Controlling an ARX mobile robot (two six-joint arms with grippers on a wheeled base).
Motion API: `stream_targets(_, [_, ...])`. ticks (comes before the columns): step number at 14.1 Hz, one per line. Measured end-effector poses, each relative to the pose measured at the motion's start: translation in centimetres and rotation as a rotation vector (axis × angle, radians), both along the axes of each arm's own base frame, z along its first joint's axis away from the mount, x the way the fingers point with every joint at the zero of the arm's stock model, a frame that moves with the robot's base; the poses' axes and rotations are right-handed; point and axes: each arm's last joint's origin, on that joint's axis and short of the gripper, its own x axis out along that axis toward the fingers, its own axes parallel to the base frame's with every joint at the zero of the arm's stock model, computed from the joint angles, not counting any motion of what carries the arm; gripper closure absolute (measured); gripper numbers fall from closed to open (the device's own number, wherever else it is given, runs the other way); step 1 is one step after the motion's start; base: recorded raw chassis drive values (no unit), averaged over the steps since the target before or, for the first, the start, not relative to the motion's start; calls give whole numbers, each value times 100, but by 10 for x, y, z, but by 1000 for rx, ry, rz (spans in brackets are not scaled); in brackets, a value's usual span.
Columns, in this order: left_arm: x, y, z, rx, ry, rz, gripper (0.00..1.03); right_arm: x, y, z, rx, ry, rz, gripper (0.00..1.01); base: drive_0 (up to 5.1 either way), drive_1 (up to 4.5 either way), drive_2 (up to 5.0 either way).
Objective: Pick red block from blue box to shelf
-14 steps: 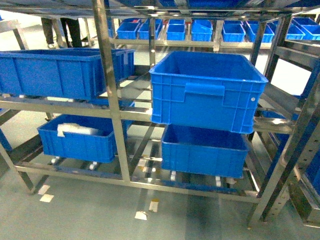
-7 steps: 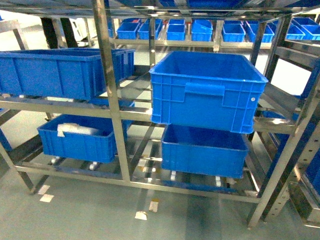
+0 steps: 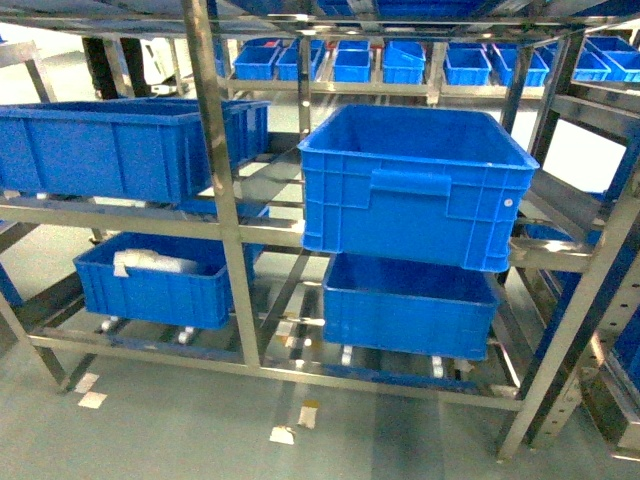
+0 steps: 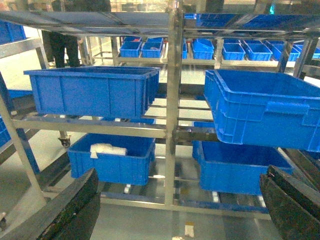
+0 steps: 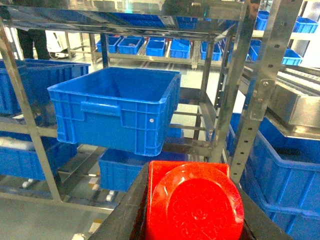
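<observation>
In the right wrist view the glossy red block (image 5: 192,202) fills the bottom, its round stud facing the camera. My right gripper (image 5: 192,212) is shut on it, with a dark finger against each side. The steel shelf (image 3: 222,200) stands ahead of me, its posts and rails also showing in the wrist views. My left gripper (image 4: 180,210) is open and holds nothing, with floor and shelf visible between its dark fingers (image 4: 75,210). Neither gripper shows in the head view. Blue boxes are in view on the shelf.
Bright blue ribbed crates sit on the shelf: one on the middle tier right (image 3: 415,185), one left (image 3: 110,145), two below (image 3: 405,305). The lower left crate (image 3: 150,285) holds a white package (image 3: 150,262). Paper scraps (image 3: 283,432) lie on the floor. More racks of small blue bins stand behind.
The head view has shifted slightly, so the shelf and crates sit a little lower. The person's legs at the back left have moved.
</observation>
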Motion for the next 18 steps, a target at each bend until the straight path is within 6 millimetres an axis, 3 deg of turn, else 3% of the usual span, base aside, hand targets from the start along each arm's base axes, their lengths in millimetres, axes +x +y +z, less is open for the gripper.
stream_targets(18, [0, 0, 0, 0, 1, 0, 5, 0, 0, 0, 0, -1, 0, 74, 0, 252, -251])
